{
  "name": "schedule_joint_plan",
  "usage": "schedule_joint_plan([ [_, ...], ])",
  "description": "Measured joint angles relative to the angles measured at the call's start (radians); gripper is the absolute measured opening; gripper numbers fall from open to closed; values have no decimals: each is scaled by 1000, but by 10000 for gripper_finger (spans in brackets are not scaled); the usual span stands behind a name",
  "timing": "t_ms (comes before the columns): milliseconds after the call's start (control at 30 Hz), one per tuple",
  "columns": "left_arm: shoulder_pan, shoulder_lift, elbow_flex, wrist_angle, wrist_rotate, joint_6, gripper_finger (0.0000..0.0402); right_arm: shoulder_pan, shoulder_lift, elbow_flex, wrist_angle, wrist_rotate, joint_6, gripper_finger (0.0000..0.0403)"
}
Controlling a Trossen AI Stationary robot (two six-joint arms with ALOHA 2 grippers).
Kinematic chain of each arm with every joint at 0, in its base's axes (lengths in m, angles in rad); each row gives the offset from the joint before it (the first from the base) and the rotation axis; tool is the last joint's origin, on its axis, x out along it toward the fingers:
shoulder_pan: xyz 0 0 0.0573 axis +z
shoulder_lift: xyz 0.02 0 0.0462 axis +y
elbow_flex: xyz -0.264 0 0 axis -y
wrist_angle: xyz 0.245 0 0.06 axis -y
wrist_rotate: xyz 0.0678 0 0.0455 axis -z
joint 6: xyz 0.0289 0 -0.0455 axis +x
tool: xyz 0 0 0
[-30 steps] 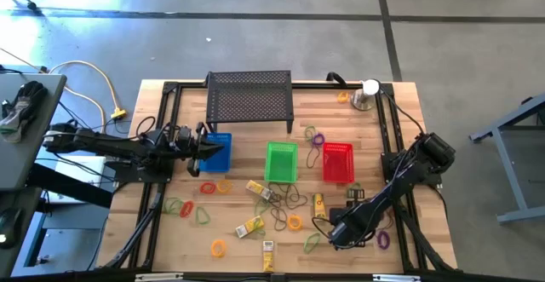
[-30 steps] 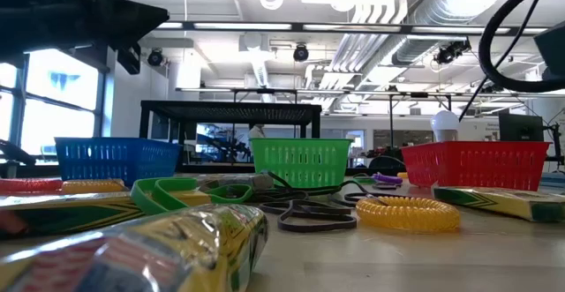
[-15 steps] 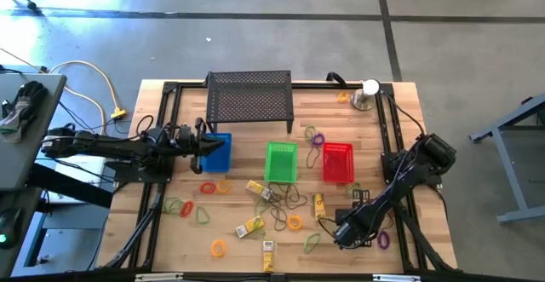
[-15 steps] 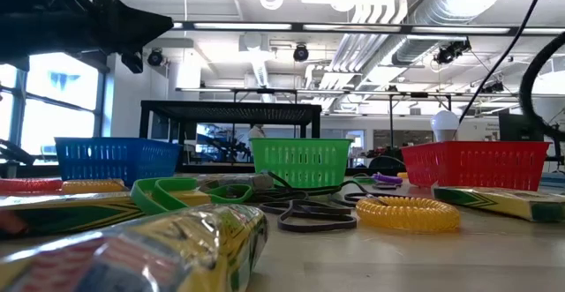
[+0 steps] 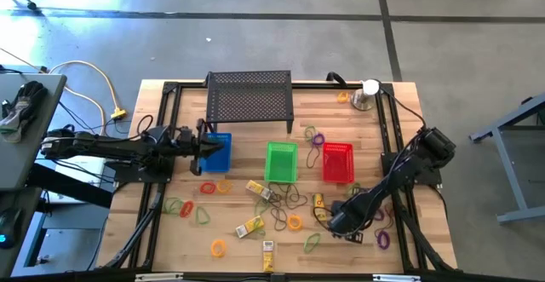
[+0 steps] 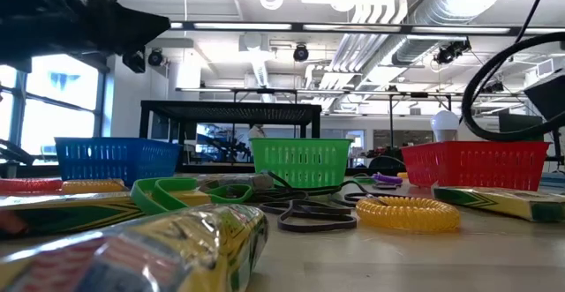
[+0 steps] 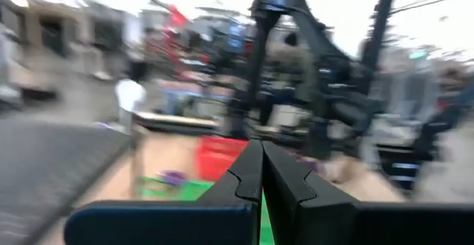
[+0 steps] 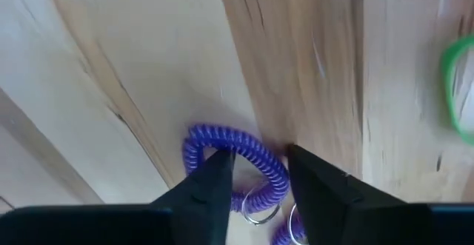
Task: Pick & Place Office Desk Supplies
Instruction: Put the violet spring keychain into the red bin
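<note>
Small supplies lie loose on the wooden table (image 5: 238,248): orange, green, purple and dark loops, such as an orange coil (image 5: 295,222), and yellow blocks (image 5: 249,227). My right gripper (image 8: 255,163) points down near the front right (image 5: 338,222). It is open, with its fingers on either side of a strand of a purple coil loop (image 8: 244,150) that lies flat on the wood. My left gripper (image 7: 261,163) is shut and held level at the left side of the blue basket (image 5: 217,152). My right gripper comes at the purple coil from above, pointing down, with the strand of the coil's far arc (image 8: 259,163) between its two fingers. One fingertip (image 8: 215,172) overlaps the coil. I cannot tell whether either finger touches it. The coil lies on the table.
A green basket (image 5: 281,161) and a red basket (image 5: 338,163) stand mid-table to the right of the blue one. A black mesh rack (image 5: 249,99) sits at the far edge and a silver cup (image 5: 366,94) at the far right. Another purple loop (image 5: 382,239) lies right of my right gripper.
My right gripper has sunk toward the table and shifted a little toward the far left, ending over the purple coil. The loose items have stayed where they were.
</note>
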Motion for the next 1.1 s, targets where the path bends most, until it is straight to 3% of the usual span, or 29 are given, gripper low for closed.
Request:
schedule_joint_plan([
  [133, 0, 1, 0, -77, 111, -82, 1, -5, 1, 0, 3, 3, -64, 54],
  [267, 0, 0, 0, -102, 138, -136, 1, -4, 2, 0, -4, 38, -72, 13],
  [467, 0, 2, 0, -156, 134, -126, 1, -3, 5, 12, -30, 67, -83, 6],
  [700, -4, 1, 0, -147, 135, -260, 1, 57, 17, 126, -214, 269, -57, 4],
  [1000, -96, 1, 0, -116, 76, -63, 1, 9, 11, 397, -566, 454, -23, 4],
  [1100, -161, 1, 0, -116, -17, -15, 1, -58, 4, 460, -693, 477, -59, 4],
])
